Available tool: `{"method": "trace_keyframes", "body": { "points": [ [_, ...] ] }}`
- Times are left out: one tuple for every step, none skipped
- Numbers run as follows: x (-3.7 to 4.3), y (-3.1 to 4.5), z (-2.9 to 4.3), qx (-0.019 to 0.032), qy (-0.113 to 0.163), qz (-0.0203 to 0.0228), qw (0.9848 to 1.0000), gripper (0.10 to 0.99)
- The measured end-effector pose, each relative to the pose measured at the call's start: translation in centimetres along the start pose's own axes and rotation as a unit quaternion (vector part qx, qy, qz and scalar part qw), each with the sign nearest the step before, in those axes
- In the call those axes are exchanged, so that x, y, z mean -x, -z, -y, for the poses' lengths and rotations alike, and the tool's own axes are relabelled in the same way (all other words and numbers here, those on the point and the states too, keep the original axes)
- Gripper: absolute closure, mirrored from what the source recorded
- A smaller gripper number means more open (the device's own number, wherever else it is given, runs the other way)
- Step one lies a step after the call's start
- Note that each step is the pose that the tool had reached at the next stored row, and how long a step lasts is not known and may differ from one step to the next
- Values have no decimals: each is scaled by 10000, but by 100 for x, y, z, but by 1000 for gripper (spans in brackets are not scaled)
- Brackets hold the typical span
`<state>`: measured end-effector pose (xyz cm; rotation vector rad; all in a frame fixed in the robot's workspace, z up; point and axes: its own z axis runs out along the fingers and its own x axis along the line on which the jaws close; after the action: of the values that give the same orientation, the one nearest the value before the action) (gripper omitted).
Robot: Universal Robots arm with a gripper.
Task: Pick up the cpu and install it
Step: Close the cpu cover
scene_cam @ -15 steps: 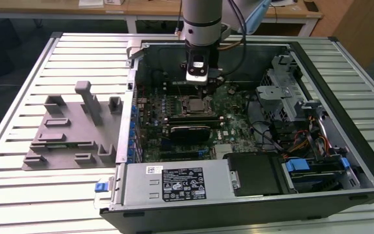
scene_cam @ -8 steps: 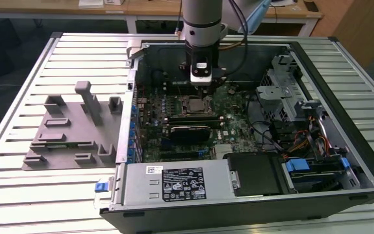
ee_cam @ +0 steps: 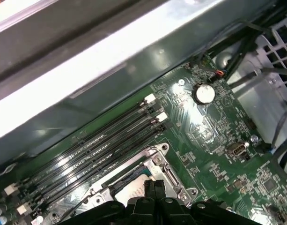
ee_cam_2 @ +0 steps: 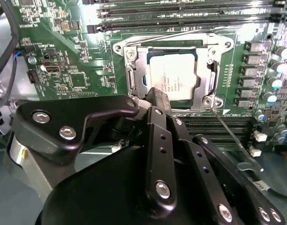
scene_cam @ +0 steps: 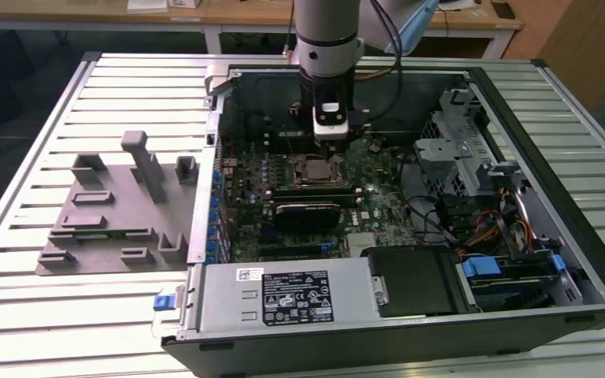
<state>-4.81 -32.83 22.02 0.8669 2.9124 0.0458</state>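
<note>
In the centre of the exterior view, the chip (scene_cam: 320, 167) already lies in its socket (ee_cam_2: 212, 79) on the green board (scene_cam: 376, 206), inside the open computer case (scene_cam: 387, 346). The gripper (scene_cam: 329, 140) hangs just beside the socket, toward the top of that frame. In both wrist views its fingers (ee_cam: 158, 190) are pressed together and hold nothing. We judge that good seating matters here. The chip should lie flat and square in the metal frame, so any touch must be light and straight down, away from the thin lever (ee_cam_2: 230, 133).
</note>
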Motion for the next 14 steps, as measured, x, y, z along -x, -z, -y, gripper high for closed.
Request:
{"method": "trace_keyframes", "body": {
  "points": [
    [0,-5,0,0,52,-2,10000,980],
    [-1,-9,1,-1,98,-3,10000,980],
    [-3,-15,2,-5,139,-5,9999,980],
    [-4,-21,3,-8,179,-6,9998,980],
    [-6,-28,4,-10,220,-9,9998,980],
    [-8,-34,5,-12,260,-12,9997,980],
    [-10,-41,6,-13,303,-15,9995,980],
    [-11,-47,8,-15,352,-19,9994,980],
    [-13,-52,8,-16,411,-25,9991,980],
    [-14,-56,9,-17,464,-29,9989,980],
    [-14,-59,9,-19,516,-29,9987,980],
    [-14,-62,9,-22,566,-29,9984,980],
    [-15,-63,10,-26,615,-30,9981,980],
    [-17,-64,10,-33,656,-28,9978,980]
  ]
}}
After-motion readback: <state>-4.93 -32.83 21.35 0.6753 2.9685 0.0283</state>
